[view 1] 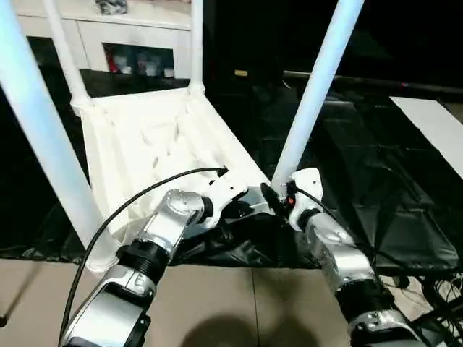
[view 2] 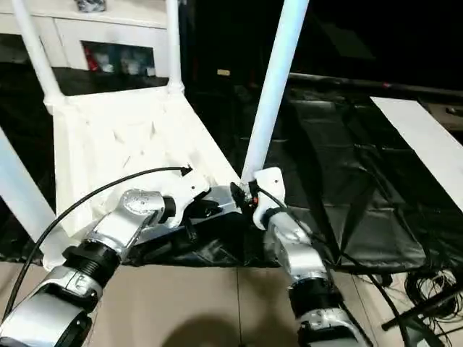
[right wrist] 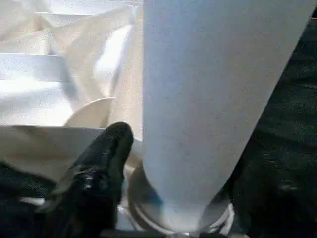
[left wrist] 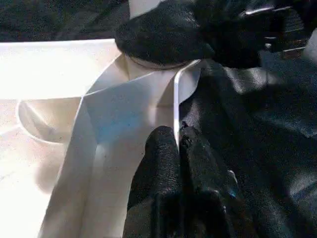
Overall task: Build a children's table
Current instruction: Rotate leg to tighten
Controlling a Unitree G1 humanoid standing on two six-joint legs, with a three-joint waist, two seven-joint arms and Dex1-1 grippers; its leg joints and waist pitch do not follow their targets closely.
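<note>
Left eye view: the children's table (view 1: 155, 141) lies upside down on black sheeting (view 1: 376, 181), all four legs standing in its corner sockets. The near right leg (view 1: 315, 90) rises toward one o'clock. The left gripper (view 1: 239, 204) and right gripper (view 1: 278, 199) meet at its base.

Right eye view: same arrangement; a white board (view 2: 419, 141) lies at three o'clock.

Left wrist view: the left claw's fingers (left wrist: 163, 163) are closed, pinching the tabletop's thin rim (left wrist: 176, 106) at six o'clock, below the socket.

Right wrist view: one black finger (right wrist: 106, 153) sits against the leg's flared end in the corner socket (right wrist: 148, 196); the claw is opening at the leg.

Risk, as I judge it: the leg leans, so pushing off-axis could jam it half-seated, or the pinched rim could slip free.
</note>
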